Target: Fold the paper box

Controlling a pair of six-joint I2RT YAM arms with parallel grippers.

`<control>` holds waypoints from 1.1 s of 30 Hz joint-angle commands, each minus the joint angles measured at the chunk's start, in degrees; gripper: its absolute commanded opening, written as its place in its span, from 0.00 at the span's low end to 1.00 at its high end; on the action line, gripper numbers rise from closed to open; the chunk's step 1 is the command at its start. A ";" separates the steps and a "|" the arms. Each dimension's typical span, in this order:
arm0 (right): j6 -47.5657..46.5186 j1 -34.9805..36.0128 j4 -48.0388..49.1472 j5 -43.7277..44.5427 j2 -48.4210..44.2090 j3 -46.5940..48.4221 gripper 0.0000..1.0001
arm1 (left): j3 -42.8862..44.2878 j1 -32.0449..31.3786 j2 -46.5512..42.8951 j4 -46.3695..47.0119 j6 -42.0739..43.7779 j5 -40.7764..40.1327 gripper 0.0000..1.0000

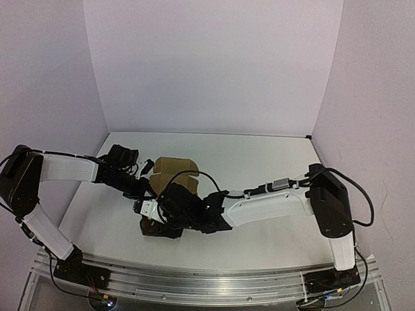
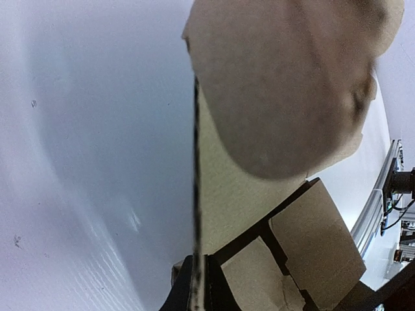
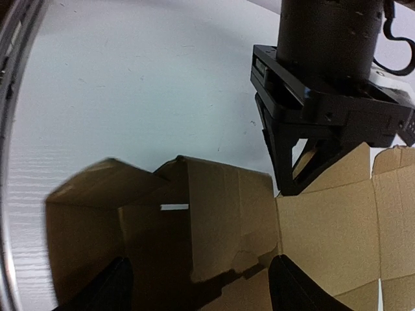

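Pinching a flap of the plain brown cardboard box point(image 3: 214, 214) in my clenched left gripper point(image 2: 198, 288), I am straddling its half-raised walls with my released right gripper point(image 3: 204, 282), at nine o'clock from the white table's point(image 1: 259, 162) centre; next probably needs walls squeezed upright.

matt brown cardboard paper box point(image 3: 324, 227), smooth white faintly grained table point(image 3: 130, 97), ribbed bare metal rail point(image 1: 214, 282)

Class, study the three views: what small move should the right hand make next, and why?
Probably close the right hand on the half-raised paper box between its open fingers; the left hand pinches a flap, steadying it.
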 commanded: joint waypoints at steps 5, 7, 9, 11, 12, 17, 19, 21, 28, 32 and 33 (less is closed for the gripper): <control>15.01 -0.37 -1.49 -2.48 -12.88 -4.44 0.75 | -1.93 -0.26 -0.54 5.30 0.32 -0.96 0.00; 21.42 -0.98 -2.08 1.27 -13.81 -5.93 0.76 | -1.99 -0.37 -0.64 5.89 0.86 -1.20 0.00; 30.16 -2.47 -3.80 5.04 -14.54 -7.06 0.77 | -1.93 -0.49 -0.76 6.15 1.98 -1.37 0.00; 39.35 -3.84 -6.05 6.38 -15.15 -8.72 0.76 | -2.08 -0.54 -0.80 6.45 2.92 -1.47 0.00; 42.34 -4.41 -6.84 7.48 -15.45 -9.56 0.77 | -2.17 -0.57 -0.81 6.57 3.28 -1.56 0.01; 50.85 -5.80 -7.83 6.95 -15.30 -11.51 0.77 | -1.52 -0.58 -1.69 6.51 2.67 -0.85 0.00; 48.53 -5.66 -7.96 4.84 -15.84 -11.70 0.77 | -0.81 -0.58 -2.47 5.86 1.15 -0.62 0.00; 41.69 -3.71 -7.40 5.79 -17.20 -12.40 0.79 | -0.50 -0.62 -3.12 5.02 -0.81 -0.93 0.00; 4.26 7.07 -0.37 12.23 -16.80 -11.90 0.87 | -2.00 -0.58 -3.11 4.62 -2.65 -2.03 0.00; -4.21 9.63 -0.33 13.74 -13.27 -9.36 0.83 | -1.31 -0.53 -3.17 4.58 -2.52 -2.18 0.00; -5.32 9.87 -0.33 12.96 -12.71 -9.19 0.81 | -1.21 -0.54 -3.16 4.58 -2.45 -2.16 0.00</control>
